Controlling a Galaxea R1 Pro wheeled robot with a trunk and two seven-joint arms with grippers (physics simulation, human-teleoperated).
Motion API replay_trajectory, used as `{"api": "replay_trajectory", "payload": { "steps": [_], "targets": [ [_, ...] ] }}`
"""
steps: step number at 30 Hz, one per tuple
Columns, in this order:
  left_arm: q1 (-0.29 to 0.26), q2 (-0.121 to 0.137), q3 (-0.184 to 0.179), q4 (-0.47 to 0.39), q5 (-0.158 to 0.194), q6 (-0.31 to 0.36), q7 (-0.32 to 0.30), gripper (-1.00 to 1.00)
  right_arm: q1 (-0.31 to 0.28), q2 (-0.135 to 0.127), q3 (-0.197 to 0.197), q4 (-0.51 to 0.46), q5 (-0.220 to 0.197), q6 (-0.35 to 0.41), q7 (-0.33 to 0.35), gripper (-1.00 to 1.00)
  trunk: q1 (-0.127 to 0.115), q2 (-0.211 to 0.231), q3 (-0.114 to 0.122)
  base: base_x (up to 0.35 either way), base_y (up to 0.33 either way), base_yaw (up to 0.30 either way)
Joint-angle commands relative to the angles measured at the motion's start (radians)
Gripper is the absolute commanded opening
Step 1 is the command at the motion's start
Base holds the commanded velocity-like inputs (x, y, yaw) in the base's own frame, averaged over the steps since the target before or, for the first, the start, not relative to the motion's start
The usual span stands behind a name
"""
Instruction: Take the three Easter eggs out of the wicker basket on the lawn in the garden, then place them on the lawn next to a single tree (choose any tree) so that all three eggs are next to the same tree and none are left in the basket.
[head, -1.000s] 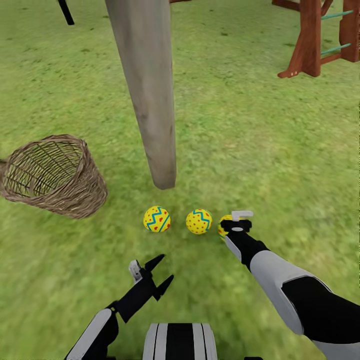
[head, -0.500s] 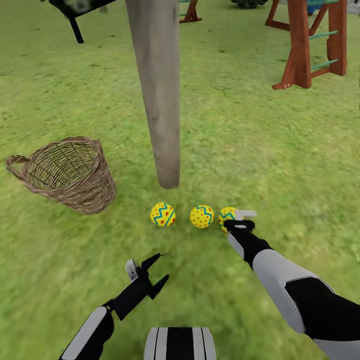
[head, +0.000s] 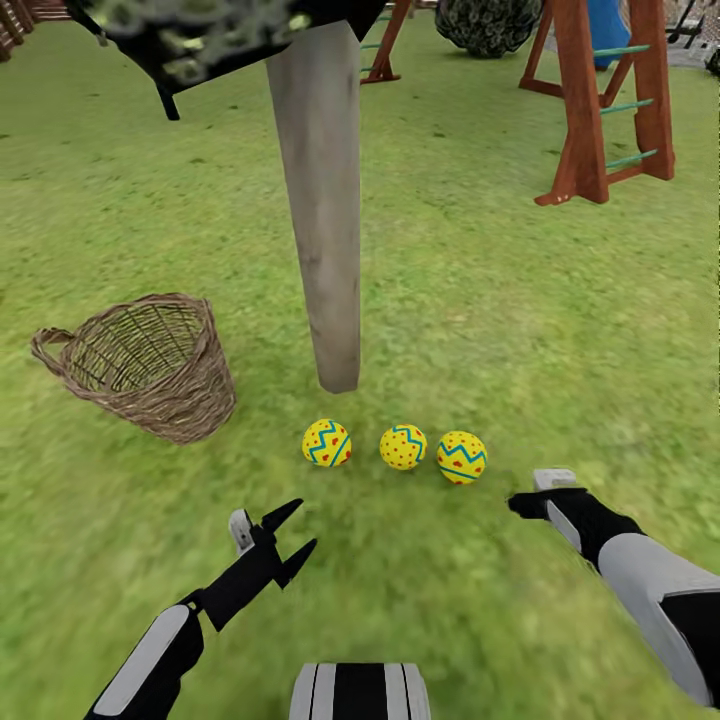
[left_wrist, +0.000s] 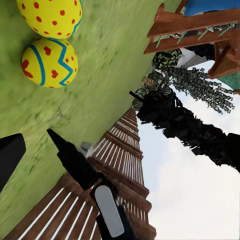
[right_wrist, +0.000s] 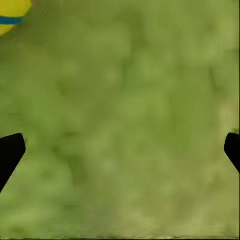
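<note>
The three eggs (head: 326, 443) (head: 403, 447) (head: 461, 457) lie in a row on the lawn (head: 520, 310) at the foot of the tree (head: 325, 230), so all count as beside it. The basket (head: 145, 364) stands near, apparently empty. The right gripper (head: 538, 490) and left gripper (head: 275, 532) hover spread wide, holding nothing.

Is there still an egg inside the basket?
No, the wicker basket looks empty in the head view, and all three eggs lie on the grass by the tree trunk.
</note>
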Motion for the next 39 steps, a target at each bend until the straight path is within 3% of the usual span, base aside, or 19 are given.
{"api": "replay_trajectory", "payload": {
  "steps": [1,3,5,9,10,12,14,18,21,22,25,26,30,33,35,39],
  "targets": [
    [-0.001,0.002,-0.001,0.001,0.003,0.001,-0.003,1.0,0.012,-0.021,0.006,-0.001,-0.011,0.005,0.059,1.0,-0.001,0.0,0.003,0.0,0.0,0.0],
    [-0.001,0.001,0.026,0.044,0.004,0.002,-0.005,1.0,0.034,-0.043,-0.01,0.02,-0.011,0.001,0.149,1.0,-0.001,0.001,0.011,0.0,0.0,0.0],
    [-0.001,-0.006,0.031,0.074,0.002,0.002,-0.004,1.0,0.054,-0.045,-0.012,0.041,-0.011,-0.003,0.184,1.0,-0.002,0.001,0.019,0.0,0.0,0.0],
    [-0.001,-0.015,0.023,0.084,-0.006,0.002,0.001,1.0,0.088,-0.042,-0.013,0.104,-0.01,-0.009,0.336,1.0,-0.004,0.002,0.034,0.0,0.0,0.0],
    [-0.001,-0.011,0.023,0.085,-0.022,0.001,0.005,1.0,0.093,-0.041,-0.013,0.116,-0.009,-0.011,0.345,1.0,-0.005,0.002,0.038,0.0,0.0,0.0],
    [-0.001,-0.007,0.023,0.085,-0.116,0.002,0.007,1.0,0.119,-0.038,-0.013,0.124,-0.008,-0.031,0.349,1.0,-0.006,0.003,0.046,0.0,0.0,0.0],
    [-0.001,-0.009,0.023,0.087,-0.242,0.003,0.005,1.0,0.149,-0.036,-0.012,0.127,-0.008,-0.112,0.348,1.0,-0.006,0.003,0.054,0.0,0.0,0.0],
    [0.0,-0.004,0.017,0.087,-0.32,0.006,0.005,1.0,0.204,-0.034,-0.011,0.126,-0.005,-0.284,0.347,1.0,-0.008,0.004,0.069,0.0,0.0,0.0],
    [0.0,-0.006,0.009,0.112,-0.442,0.009,0.002,1.0,0.219,-0.035,-0.011,0.126,-0.005,-0.303,0.349,1.0,-0.01,0.005,0.081,0.0,0.0,0.0],
    [0.001,-0.007,0.009,0.126,-0.468,0.009,0.0,1.0,0.223,-0.034,-0.011,0.126,-0.005,-0.304,0.35,1.0,-0.01,0.005,0.085,0.0,0.0,0.0],
    [0.001,-0.004,0.009,0.144,-0.485,0.008,0.0,1.0,0.228,-0.032,-0.011,0.127,-0.004,-0.305,0.351,1.0,-0.011,0.006,0.096,0.0,0.0,0.0],
    [0.001,-0.005,0.008,0.154,-0.486,0.007,0.0,1.0,0.246,-0.017,-0.011,0.129,-0.004,-0.31,0.35,1.0,-0.012,0.006,0.1,0.0,0.0,0.0],
    [0.001,-0.004,0.009,0.159,-0.489,0.004,0.0,1.0,0.273,0.005,-0.011,0.148,-0.008,-0.425,0.346,1.0,-0.014,0.007,0.116,0.0,0.0,0.0],
    [0.001,-0.001,0.009,0.159,-0.491,0.004,0.002,1.0,0.293,0.008,-0.011,0.169,-0.008,-0.481,0.344,1.0,-0.015,0.008,0.127,0.0,0.0,0.0],
    [0.001,0.015,0.009,0.158,-0.491,0.004,0.002,1.0,0.304,0.009,-0.011,0.174,-0.007,-0.508,0.344,1.0,-0.016,0.008,0.135,0.0,0.0,0.0],
    [0.001,0.026,0.008,0.158,-0.491,0.004,0.003,1.0,0.31,0.009,-0.011,0.175,-0.007,-0.524,0.344,1.0,-0.018,0.009,0.15,0.0,0.0,0.0]
  ]
}}
